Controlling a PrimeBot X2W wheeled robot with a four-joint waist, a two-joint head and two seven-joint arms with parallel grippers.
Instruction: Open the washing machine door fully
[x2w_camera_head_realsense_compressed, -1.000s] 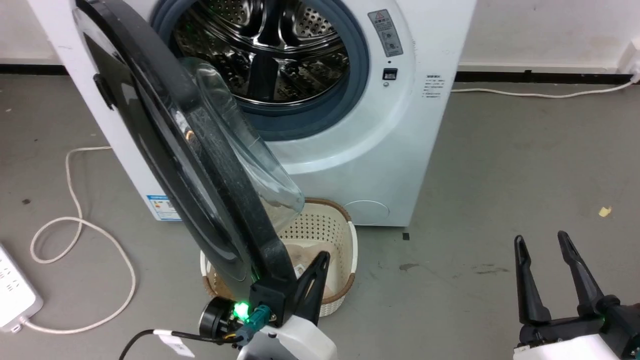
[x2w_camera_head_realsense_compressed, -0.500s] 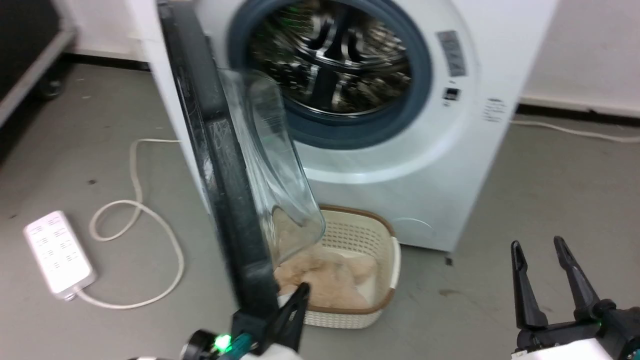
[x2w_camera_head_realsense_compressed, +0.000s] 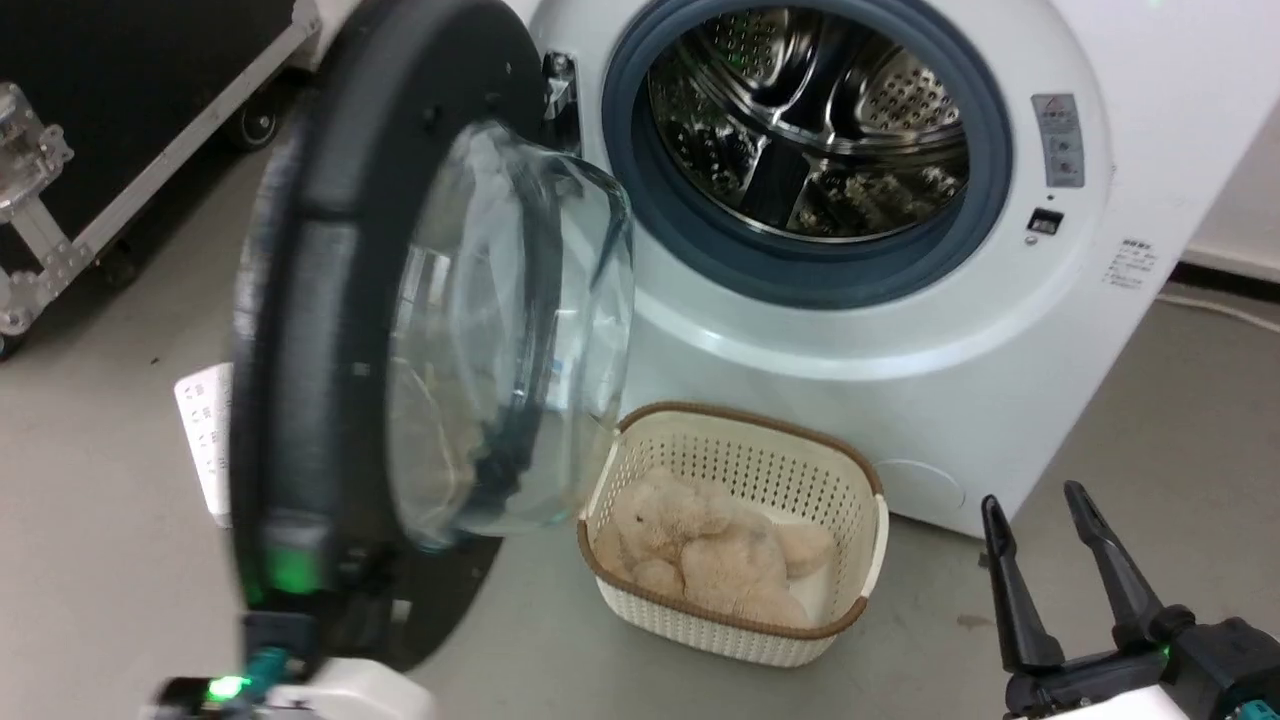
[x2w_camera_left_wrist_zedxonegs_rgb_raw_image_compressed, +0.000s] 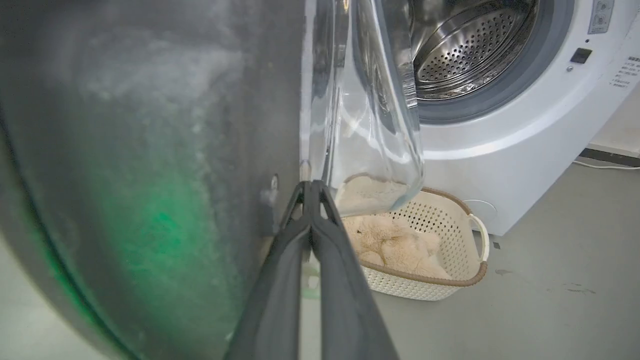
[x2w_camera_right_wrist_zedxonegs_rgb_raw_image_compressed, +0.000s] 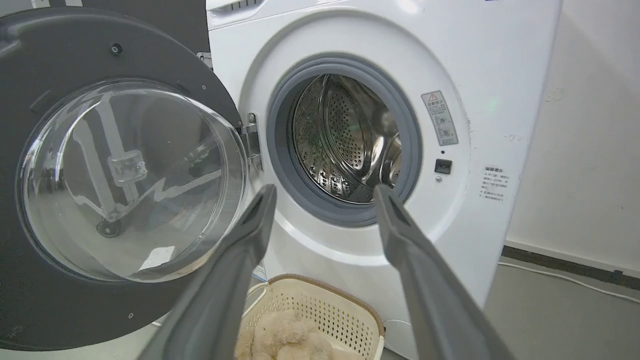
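Setting, as I see it: test lab or workshop. Freestanding washing machine (x2w_camera_head_realsense_compressed: 1000, 400) on bare grey floor (x2w_camera_head_realsense_compressed: 90, 480); left of it, black castored flight case (x2w_camera_head_realsense_compressed: 150, 100) and white power strip (x2w_camera_head_realsense_compressed: 205, 440) lying loose.

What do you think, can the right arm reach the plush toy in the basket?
Probably yes: the right gripper is open and empty, the plush toy lies uncovered in the basket, and the washing machine door hangs on the other side.
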